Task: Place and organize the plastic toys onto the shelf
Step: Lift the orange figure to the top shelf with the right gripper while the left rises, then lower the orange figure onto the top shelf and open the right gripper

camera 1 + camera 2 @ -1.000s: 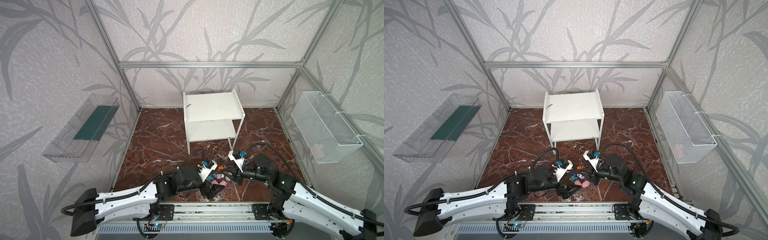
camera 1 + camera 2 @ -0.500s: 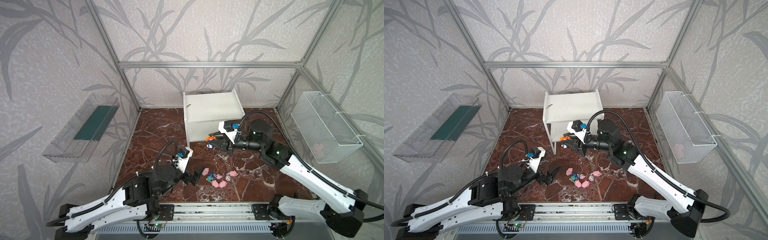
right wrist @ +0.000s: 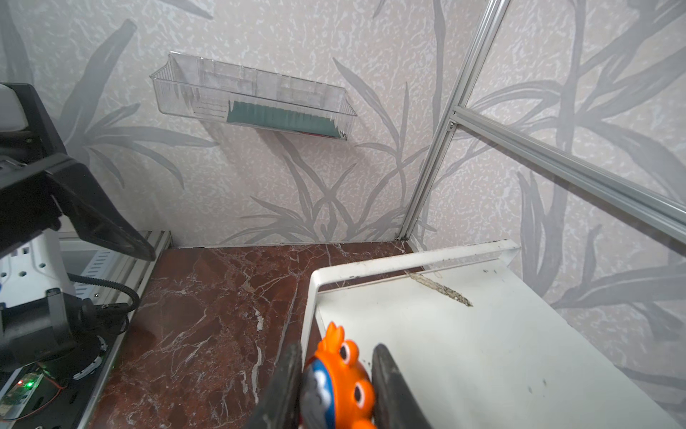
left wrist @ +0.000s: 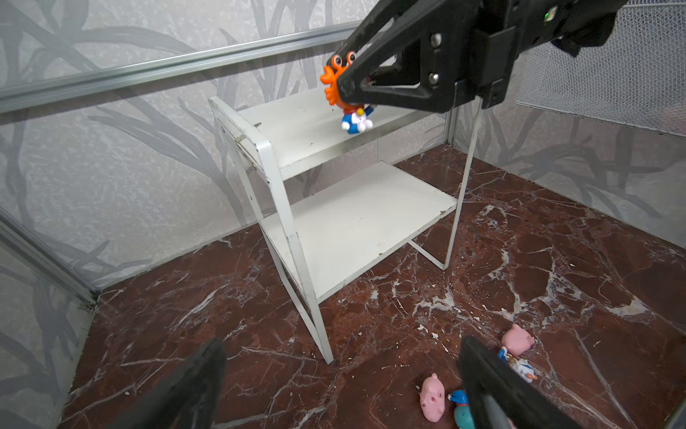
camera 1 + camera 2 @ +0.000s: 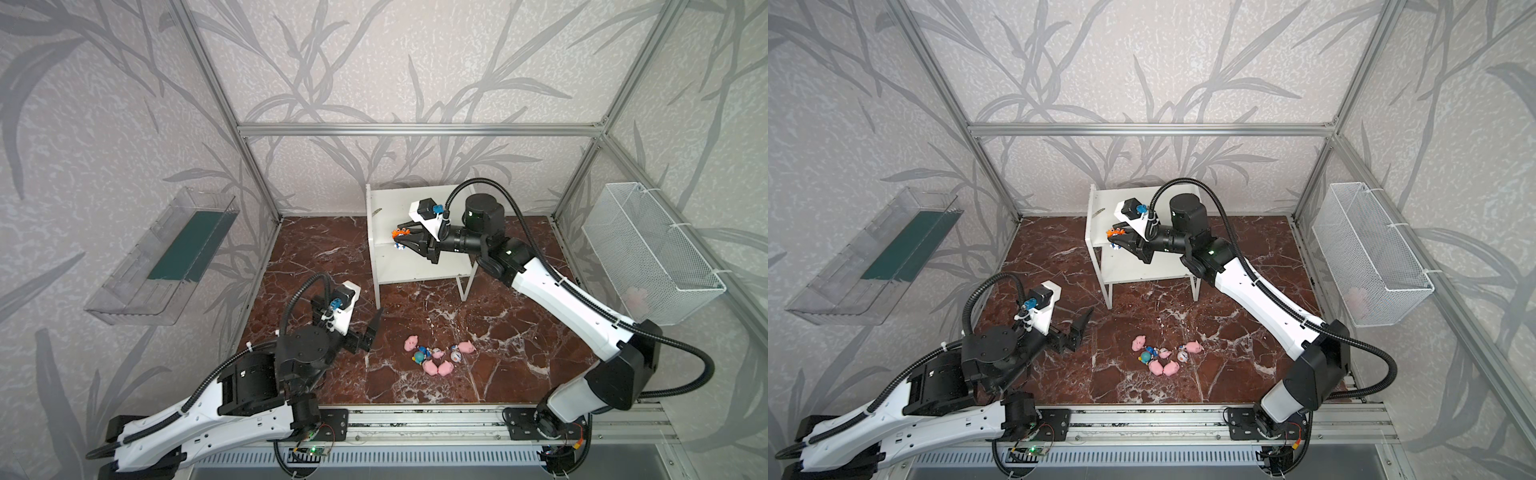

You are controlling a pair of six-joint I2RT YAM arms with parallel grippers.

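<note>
My right gripper (image 5: 401, 240) (image 3: 337, 351) is shut on a white-and-blue figurine with orange crab headgear (image 5: 400, 232) (image 5: 1113, 231) (image 4: 339, 80) (image 3: 339, 375). It holds the figurine just above the left part of the top board of the white two-tier shelf (image 5: 415, 266) (image 5: 1142, 266) (image 4: 363, 223) (image 3: 482, 334). The other plastic toys (image 5: 436, 356) (image 5: 1163, 358), pink pigs and small figurines, lie in a heap on the marble floor in front of the shelf. My left gripper (image 5: 370, 332) (image 5: 1075, 332) (image 4: 341, 343) stands open and empty, left of the heap and above the floor.
A clear tray with a green base (image 5: 166, 257) hangs on the left wall. A white wire basket (image 5: 648, 249) with something pink inside hangs on the right wall. Thin shelf legs (image 4: 319, 327) stand on the floor. A metal rail (image 5: 415, 419) runs along the front.
My right arm has risen from the heap on the floor to the shelf top, carrying the orange-headed figurine. My left arm has drawn back to the left, away from the heap, still open.
</note>
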